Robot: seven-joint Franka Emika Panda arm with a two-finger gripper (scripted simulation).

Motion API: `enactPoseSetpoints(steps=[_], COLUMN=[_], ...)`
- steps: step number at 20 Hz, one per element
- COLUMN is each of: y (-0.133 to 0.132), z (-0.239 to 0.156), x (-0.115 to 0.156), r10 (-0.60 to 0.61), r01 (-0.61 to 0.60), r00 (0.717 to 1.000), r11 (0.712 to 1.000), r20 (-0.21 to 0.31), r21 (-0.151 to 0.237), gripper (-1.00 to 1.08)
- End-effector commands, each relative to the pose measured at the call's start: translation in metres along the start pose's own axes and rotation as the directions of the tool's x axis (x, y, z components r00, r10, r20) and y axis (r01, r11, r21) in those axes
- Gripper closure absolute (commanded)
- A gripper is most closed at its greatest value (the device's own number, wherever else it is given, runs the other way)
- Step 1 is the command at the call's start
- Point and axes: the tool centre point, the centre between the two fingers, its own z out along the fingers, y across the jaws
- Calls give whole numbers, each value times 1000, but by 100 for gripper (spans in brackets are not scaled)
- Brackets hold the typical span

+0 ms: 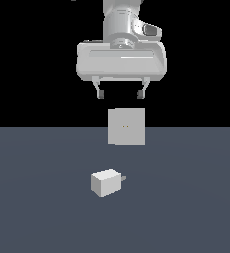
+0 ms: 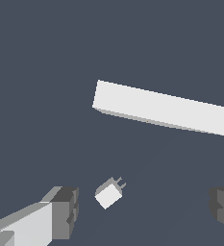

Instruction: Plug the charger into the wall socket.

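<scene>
Boxy white charger (image 1: 106, 182), flat square socket (image 1: 126, 127)

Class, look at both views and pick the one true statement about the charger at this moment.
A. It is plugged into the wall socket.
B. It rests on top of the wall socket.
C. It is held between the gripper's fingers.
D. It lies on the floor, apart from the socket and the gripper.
D: the charger lies on the floor, prongs out, apart from the upright wall socket, while the open gripper hangs empty above.
</scene>
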Motion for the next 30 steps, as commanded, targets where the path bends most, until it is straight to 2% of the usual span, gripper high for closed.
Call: enactPoseSetpoints(steps=[1, 9, 17, 23, 30], y=[0, 1, 2, 1, -3], z=[0, 5, 21, 38, 58], x=[0, -5, -20, -35, -52], r10=[0, 45, 173, 309, 459], r01=[0, -45, -173, -310, -460], r00=[1000, 999, 985, 950, 886], r11=[1000, 999, 985, 951, 888], r20=[0, -7, -27, -49, -74], r21=[0, -2, -4, -4, -1], gripper=[-92, -92, -92, -92, -92])
